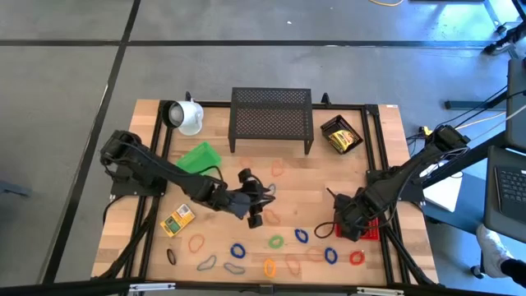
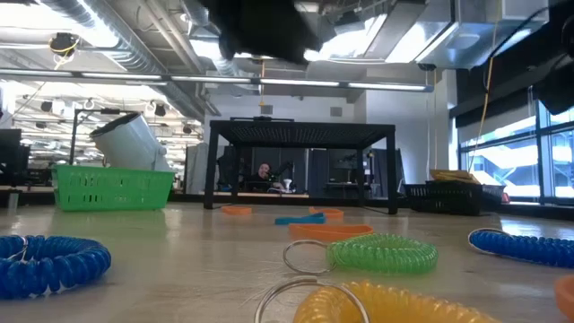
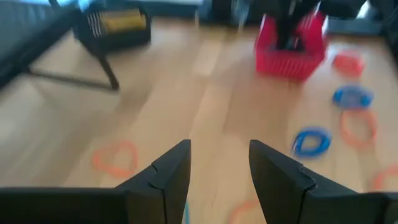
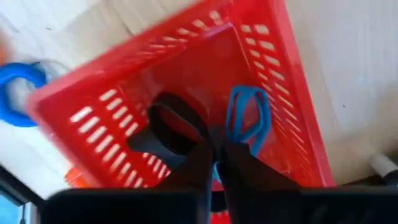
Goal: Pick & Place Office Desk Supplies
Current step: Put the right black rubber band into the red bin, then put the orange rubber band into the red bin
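You have the white mug (image 1: 188,116) lying on its side at about 11 o'clock on the table (image 1: 320,185), with the green basket (image 1: 199,157) just nearer you at 10 o'clock. Down at 8 o'clock a small yellow box (image 1: 177,220) lies flat on the wood, apart from the loops. Your left gripper (image 3: 219,163) hangs over the middle of the table, a little toward 7 o'clock, fingers spread with wood, part of an orange loop and a sliver of a teal band showing between them. Two orange loops (image 1: 278,170) lie just beyond it toward 12 o'clock, and the black mesh shelf (image 1: 271,120) stands at 12 o'clock. Along the near edge, from 7 round to 5 o'clock, the rest of the loops are scattered: an orange one (image 1: 196,242), a blue one (image 1: 237,249), a green one (image 1: 275,242) and a red one (image 1: 356,257) among them, all loose. At 1 o'clock a black tray (image 1: 341,134) holds more yellow boxes. At 4 o'clock your right gripper (image 4: 216,149) points down into the red basket (image 4: 298,93), its fingers drawn close with only a slit between. A blue loop (image 4: 249,115) lies at their tips beside a black loop (image 4: 171,127); you cannot tell whether the blue loop is pinched.
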You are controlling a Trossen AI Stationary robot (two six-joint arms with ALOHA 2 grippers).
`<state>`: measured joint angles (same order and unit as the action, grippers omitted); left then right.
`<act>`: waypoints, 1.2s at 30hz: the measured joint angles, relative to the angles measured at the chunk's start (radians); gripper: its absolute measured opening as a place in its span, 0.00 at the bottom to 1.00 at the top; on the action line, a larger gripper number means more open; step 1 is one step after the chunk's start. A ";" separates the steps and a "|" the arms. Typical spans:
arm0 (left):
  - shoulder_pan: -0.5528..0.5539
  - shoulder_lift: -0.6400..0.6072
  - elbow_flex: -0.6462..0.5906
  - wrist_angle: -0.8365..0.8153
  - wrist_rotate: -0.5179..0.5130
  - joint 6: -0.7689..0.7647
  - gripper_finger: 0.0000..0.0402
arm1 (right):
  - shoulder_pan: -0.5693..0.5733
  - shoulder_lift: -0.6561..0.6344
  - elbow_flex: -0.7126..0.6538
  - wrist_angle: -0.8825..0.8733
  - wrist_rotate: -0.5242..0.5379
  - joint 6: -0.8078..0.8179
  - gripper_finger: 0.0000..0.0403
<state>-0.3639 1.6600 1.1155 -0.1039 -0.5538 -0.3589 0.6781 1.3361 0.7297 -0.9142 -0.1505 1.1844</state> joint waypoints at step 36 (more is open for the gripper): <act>0.080 0.362 0.003 0.140 0.564 0.383 0.38 | -0.001 0.000 0.178 0.003 0.044 -0.052 0.65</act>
<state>-0.2841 2.0216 1.1185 0.0359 0.0101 0.0246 0.6773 1.3357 0.9075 -0.9111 -0.1067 1.1323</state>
